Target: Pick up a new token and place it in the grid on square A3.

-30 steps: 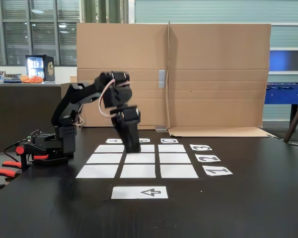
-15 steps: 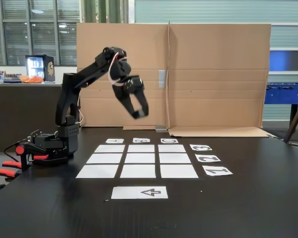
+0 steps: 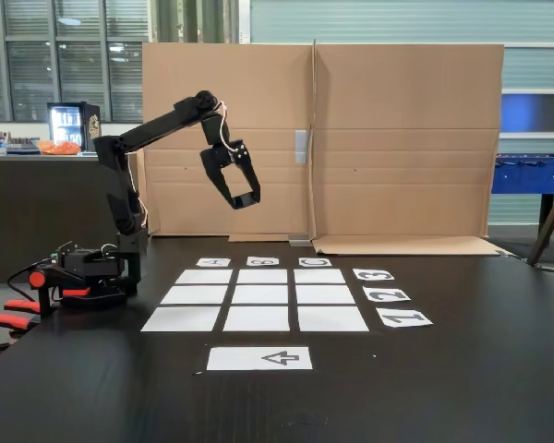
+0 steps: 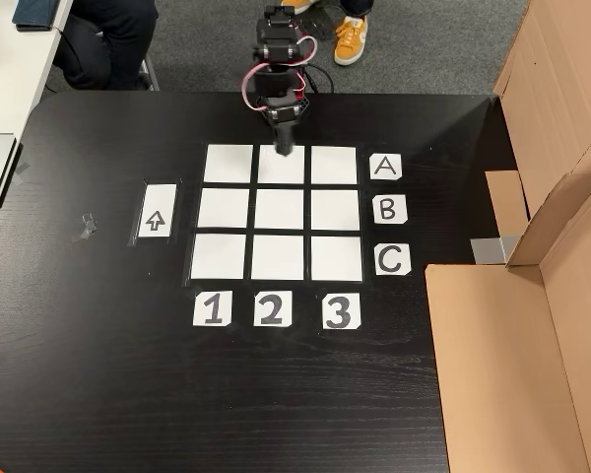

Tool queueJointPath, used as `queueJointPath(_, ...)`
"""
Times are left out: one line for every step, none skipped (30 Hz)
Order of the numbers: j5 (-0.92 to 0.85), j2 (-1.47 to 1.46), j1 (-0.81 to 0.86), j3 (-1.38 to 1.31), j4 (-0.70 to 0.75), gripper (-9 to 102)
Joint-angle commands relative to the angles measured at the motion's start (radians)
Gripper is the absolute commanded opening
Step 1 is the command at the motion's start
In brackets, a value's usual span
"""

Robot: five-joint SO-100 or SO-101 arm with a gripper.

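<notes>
My gripper (image 3: pixel 244 201) hangs high in the air, at the end of the raised black arm. Cardboard shows through a gap between its fingers. A dark edge joins the tips, and I cannot tell if they hold anything. From above, the gripper (image 4: pixel 283 146) appears over the grid's (image 4: pixel 280 210) arm-side edge. All nine white cells are blank. Square A3 (image 4: pixel 334 165) is the corner cell in line with the A card (image 4: pixel 385 167) and the 3 card (image 4: pixel 340 310); in the fixed view it is the far left cell (image 3: pixel 203 276). The token is out of view.
A white sheet with a black arrow (image 3: pixel 259 358) (image 4: pixel 157 211) lies just outside the grid. A cardboard wall (image 3: pixel 369 138) stands behind the table, with a folded flap (image 4: pixel 512 335) lying on it. The arm's base (image 3: pixel 97 272) sits at the left. A person's orange shoes (image 4: pixel 353 37) show beyond the table.
The arm has moved from the grid's near side, where the gripper hung in the air by the arrow sheet, and has swung up and back. No token lies where it stood.
</notes>
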Motion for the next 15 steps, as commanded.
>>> queueJointPath(-0.1,0.091,-0.058,0.064,-0.003,7)
queueJointPath(-0.126,0.11,-0.08,0.091,-0.003,7)
queueJointPath(-0.147,0.129,-0.1,0.115,-0.003,7)
queueJointPath(-0.164,0.146,-0.12,0.14,-0.003,7)
queueJointPath(-0.178,0.161,-0.141,0.164,-0.003,7)
queueJointPath(-0.195,0.179,-0.164,0.19,-0.003,7)
queueJointPath(-0.21,0.195,-0.184,0.215,-0.003,7)
queueJointPath(-0.227,0.209,-0.206,0.242,-0.003,7)
queueJointPath(-0.241,0.219,-0.224,0.265,-0.003,7)
queueJointPath(-0.259,0.229,-0.239,0.288,-0.003,7)
queueJointPath(-0.273,0.235,-0.252,0.311,-0.005,7)
queueJointPath(-0.29,0.236,-0.259,0.333,-0.008,7)
queueJointPath(-0.31,0.236,-0.264,0.356,-0.014,7)
queueJointPath(-0.331,0.236,-0.272,0.38,-0.018,7)
queueJointPath(-0.347,0.236,-0.276,0.4,-0.026,7)
